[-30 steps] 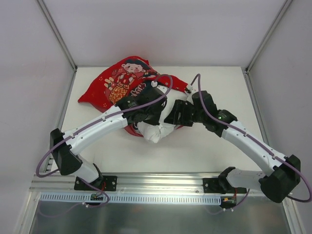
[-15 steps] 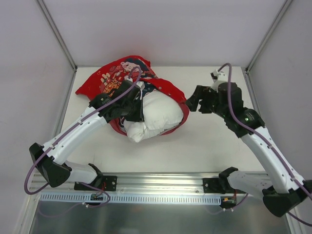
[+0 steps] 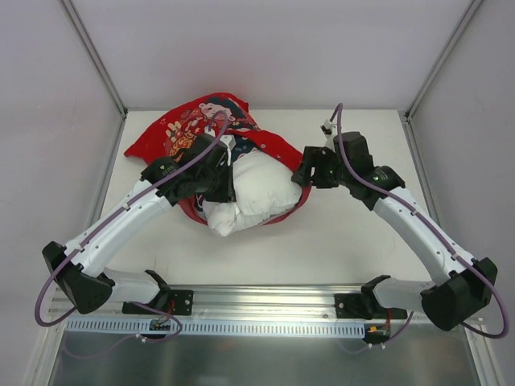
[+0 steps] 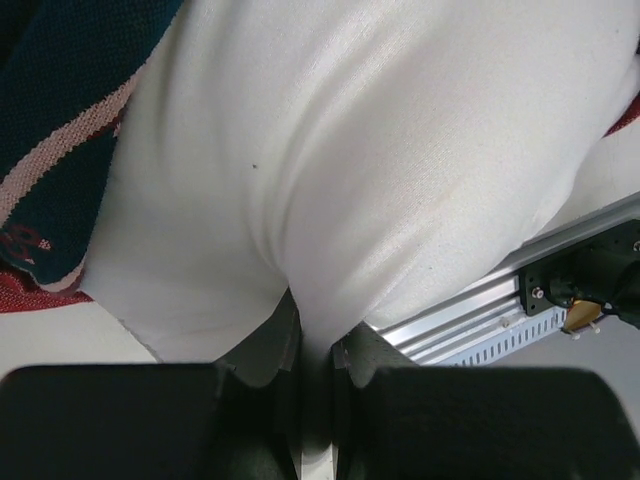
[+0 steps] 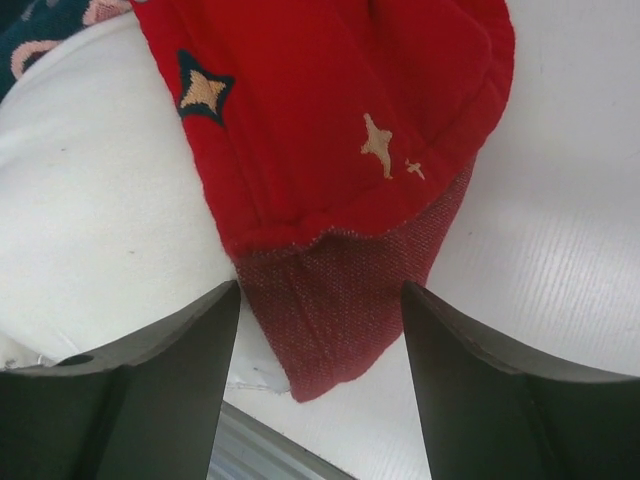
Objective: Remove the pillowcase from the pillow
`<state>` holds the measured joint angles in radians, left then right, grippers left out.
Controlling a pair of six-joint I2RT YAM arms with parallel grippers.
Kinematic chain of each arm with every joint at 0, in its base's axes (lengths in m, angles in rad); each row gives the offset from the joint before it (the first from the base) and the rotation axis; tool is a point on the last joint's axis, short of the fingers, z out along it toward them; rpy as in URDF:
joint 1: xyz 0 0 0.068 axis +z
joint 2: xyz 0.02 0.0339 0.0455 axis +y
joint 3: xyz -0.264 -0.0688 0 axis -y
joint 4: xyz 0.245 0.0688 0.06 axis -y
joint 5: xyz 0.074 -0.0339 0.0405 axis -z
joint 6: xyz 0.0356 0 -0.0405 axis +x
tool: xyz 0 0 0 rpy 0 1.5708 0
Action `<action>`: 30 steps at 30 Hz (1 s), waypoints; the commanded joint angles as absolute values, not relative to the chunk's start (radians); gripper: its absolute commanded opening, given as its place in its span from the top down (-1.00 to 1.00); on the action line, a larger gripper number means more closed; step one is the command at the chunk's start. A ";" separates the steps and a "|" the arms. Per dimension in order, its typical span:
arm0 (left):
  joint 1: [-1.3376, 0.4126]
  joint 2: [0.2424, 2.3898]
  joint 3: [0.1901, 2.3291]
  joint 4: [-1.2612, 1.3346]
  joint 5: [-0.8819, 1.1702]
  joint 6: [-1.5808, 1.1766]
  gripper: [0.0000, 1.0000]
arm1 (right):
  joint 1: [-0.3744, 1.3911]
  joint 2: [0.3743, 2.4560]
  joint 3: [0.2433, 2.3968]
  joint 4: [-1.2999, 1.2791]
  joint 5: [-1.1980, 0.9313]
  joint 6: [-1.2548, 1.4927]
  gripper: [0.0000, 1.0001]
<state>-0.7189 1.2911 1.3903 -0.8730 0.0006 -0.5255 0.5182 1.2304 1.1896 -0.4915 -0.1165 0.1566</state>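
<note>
Red pillowcase [image 3: 187,122] with cartoon figures; plain white pillow [image 3: 261,186]

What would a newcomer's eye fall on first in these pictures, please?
The bright red printed fabric pillowcase lies bunched at the far left of the white table, with the plain white stuffed pillow bulging partly out toward the near side. The left gripper is pinched shut on a fold of pillow, while the right gripper stands open astride the pillowcase's red corner.

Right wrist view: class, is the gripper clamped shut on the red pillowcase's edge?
No: the right gripper is open, its fingers standing apart on either side of the pillowcase edge.
</note>
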 commanded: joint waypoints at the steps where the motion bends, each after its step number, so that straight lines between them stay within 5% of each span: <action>1: -0.721 1.232 1.399 -0.825 0.060 -0.571 1.00 | 0.514 1.252 1.169 -0.437 -0.169 0.175 -0.38; 4: -0.721 1.229 1.399 -0.824 0.064 -0.569 1.00 | 0.514 1.273 1.158 -0.439 -0.134 0.181 -0.15; 8: -0.721 1.216 1.393 -0.825 0.063 -0.554 1.00 | 0.473 1.246 1.117 -0.439 -0.025 0.247 0.53; 13: -0.716 1.164 1.381 -0.825 0.106 -0.560 1.00 | 0.387 1.209 1.039 -0.404 -0.034 0.322 0.98; 22: -0.663 1.082 1.443 -0.825 0.159 -0.574 1.00 | 0.367 1.246 0.994 -0.385 0.029 0.316 0.99; 30: -0.660 1.123 1.540 -0.815 0.187 -0.591 1.00 | 0.374 1.414 0.931 -0.057 -0.107 0.425 0.99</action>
